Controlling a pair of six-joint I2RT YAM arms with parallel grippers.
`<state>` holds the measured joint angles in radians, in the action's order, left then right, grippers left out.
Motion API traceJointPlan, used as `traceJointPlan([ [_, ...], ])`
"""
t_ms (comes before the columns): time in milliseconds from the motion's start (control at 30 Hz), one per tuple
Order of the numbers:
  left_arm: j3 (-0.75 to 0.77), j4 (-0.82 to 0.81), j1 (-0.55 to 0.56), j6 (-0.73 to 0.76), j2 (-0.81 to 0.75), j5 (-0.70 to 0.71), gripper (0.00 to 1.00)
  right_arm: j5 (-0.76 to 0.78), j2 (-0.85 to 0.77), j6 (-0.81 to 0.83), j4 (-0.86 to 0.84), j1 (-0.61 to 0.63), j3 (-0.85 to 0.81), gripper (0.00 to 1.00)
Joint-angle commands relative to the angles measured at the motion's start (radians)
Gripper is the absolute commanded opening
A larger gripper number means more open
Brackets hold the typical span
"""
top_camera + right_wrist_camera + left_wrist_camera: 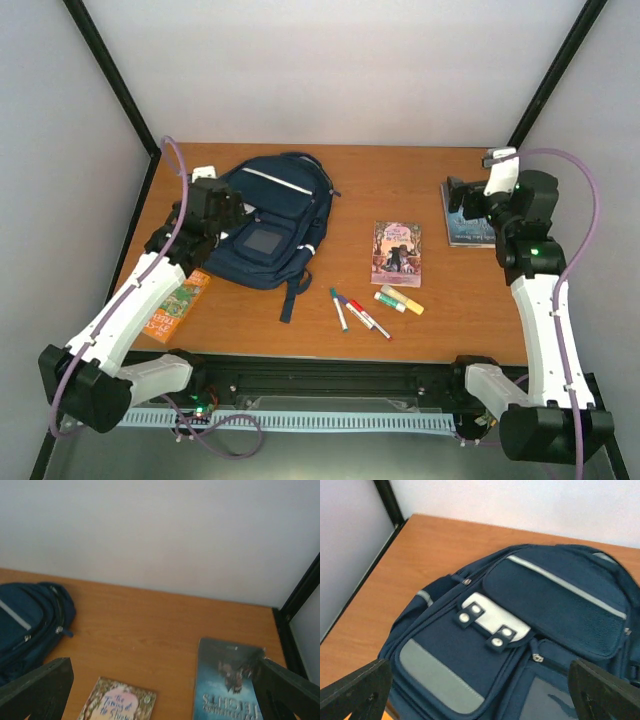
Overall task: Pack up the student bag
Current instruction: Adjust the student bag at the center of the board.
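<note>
The left gripper [479, 680] hung with its jaws spread wide directly over the student bag [272, 225], a large navy blue fabric backpack with pale stripes. The bag lay flat, front pockets up, on the left half of the brown wooden table [400, 180]. Its long axis ran from the near edge toward the back wall, slanting slightly right, with the rounded top farthest away. The right gripper [162, 680], equally wide and holding nothing, hovered well apart from the bag at the far right, above a dark blue paperback book [227, 685]. So the left arm was plainly the nearer one for opening the bag. There was one bag. There were three books: the blue one, a pink-and-purple paperback [397, 253] at centre, and an orange paperback [178, 306] just beside the bag. About five coloured pens and markers [366, 318] lay near the front.
</note>
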<state>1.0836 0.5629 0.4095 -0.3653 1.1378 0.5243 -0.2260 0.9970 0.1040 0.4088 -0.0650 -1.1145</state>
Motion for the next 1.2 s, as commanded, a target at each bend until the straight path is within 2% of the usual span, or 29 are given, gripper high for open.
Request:
traceJointPlan([
  [0,-0.042,-0.005,-0.094,-0.082,-0.019,-0.08,0.99,-0.033,0.01,-0.005,-0.019,0.015,0.078,1.0],
  [267,-0.077,0.093,-0.242,-0.191,-0.016,-0.219,0.99,-0.187,0.008,0.095,-0.01,0.032,0.244,1.0],
  [467,-0.076,0.151,-0.294,-0.203,-0.007,-0.37,0.88,-0.288,0.019,0.169,0.001,0.043,0.319,1.0],
  [633,-0.027,0.181,-0.298,-0.211,0.043,-0.442,0.83,-0.359,0.059,0.22,0.021,0.049,0.33,1.0],
  [867,0.127,0.215,-0.2,-0.242,0.225,-0.461,0.83,-0.427,0.103,0.274,0.049,0.053,0.328,1.0],
  [1167,0.298,0.224,0.035,-0.217,0.437,-0.451,0.81,-0.453,0.111,0.319,0.067,0.056,0.329,1.0],
])
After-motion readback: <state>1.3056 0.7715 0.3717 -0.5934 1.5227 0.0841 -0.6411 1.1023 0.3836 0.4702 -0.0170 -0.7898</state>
